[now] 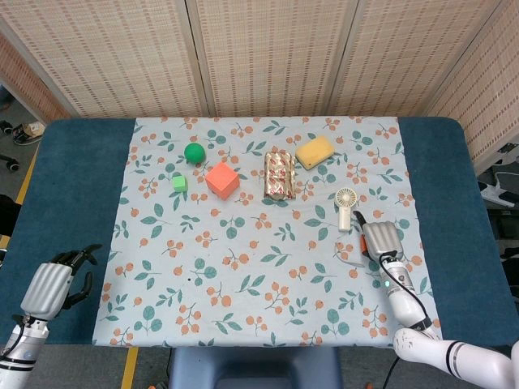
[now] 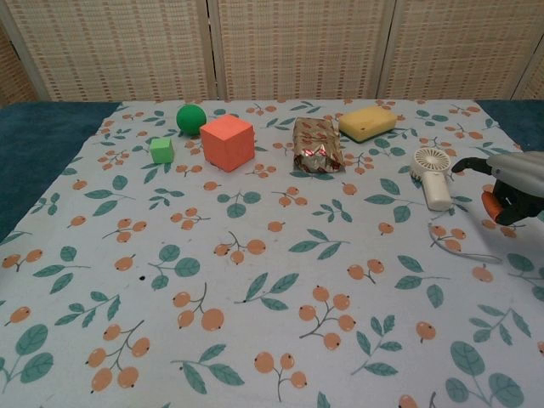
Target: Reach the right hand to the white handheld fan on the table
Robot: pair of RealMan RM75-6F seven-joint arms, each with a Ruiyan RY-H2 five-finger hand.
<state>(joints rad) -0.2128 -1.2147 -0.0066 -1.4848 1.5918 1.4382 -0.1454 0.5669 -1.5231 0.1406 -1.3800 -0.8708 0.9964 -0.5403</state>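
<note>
The right hand, partly open, hovers just right of the white handheld fan; it should approach the handle slowly.

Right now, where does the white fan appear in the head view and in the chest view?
Head view: white fan right of centre, just beyond the right hand.
Chest view: fan at right, left of that hand.
Shared landmark: the yellow sponge behind it.
</note>
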